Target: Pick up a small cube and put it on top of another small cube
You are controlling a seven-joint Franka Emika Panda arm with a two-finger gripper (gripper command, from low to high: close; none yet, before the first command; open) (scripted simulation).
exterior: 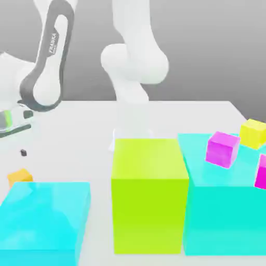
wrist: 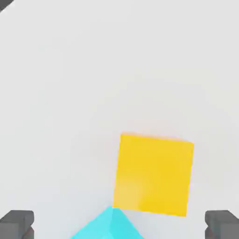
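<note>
Grey backdrop up top of the exterior view, w/ a pale tabletop (exterior: 78,135) running across the middle. Upper left of that frame: white Panda arm (exterior: 49,62) w/ dark trim, bending down toward the left edge; its hand sits at the far left, mid-height, mostly cut off by the frame edge. Tiny dark speck (exterior: 23,152) on the table just below it. Lower left: small orange cube (exterior: 20,176) on the table, right behind the top back edge of a big cyan block (exterior: 44,223) that partly hides it; whether they touch, can't tell. Centre: big lime block (exterior: 149,195), w/ the arm's white base column behind it. Right: second big cyan block (exterior: 223,208), just beside the lime one. On its top, a magenta cube (exterior: 222,149); another magenta cube (exterior: 261,171) cut by the right edge. Yellow cube (exterior: 253,133) at the upper right, on top of the cyan block.

Hand view: gripper (wrist: 119,225) jaws spread wide, nothing between the fingers (wrist: 17,224) but table and blocks; dark tips sit in the lower left and lower right corners. Orange cube lies lower centre-right of the frame, flat on the table, between the two tips. Cyan block's corner pokes up at bottom centre, meeting the cube's lower left corner.
</note>
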